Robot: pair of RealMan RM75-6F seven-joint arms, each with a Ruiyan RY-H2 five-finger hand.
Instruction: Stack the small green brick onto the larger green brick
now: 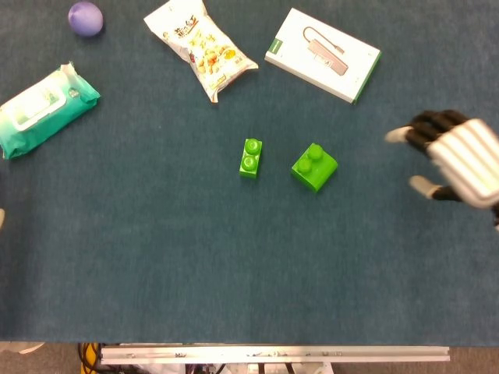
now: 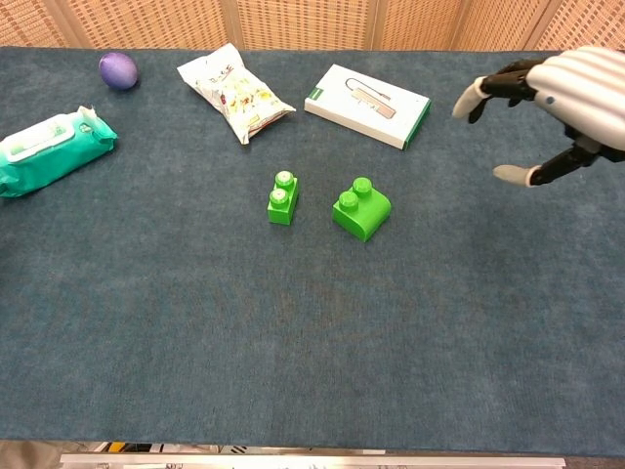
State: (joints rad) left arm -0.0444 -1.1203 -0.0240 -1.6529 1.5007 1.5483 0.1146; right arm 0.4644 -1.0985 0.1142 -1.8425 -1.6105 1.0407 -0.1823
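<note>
Far left of the right hand: wipes pack (image 1: 43,110), purple ball (image 1: 85,18), then snack bag (image 1: 199,47). Small green brick (image 1: 250,157) sits just beside larger green brick (image 1: 314,167), both left of the hand, path unobstructed. White box (image 1: 323,54) lies up-left. Right hand (image 1: 456,160) hovers, fingers spread wide, empty.

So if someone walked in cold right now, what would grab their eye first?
Probably the right hand, hanging open on the right side with its fingers spread toward the middle and holding nothing. Next, the two bright pieces at the centre of the dark table: the small green brick and, just to its right but apart from it, the larger green brick.
</note>
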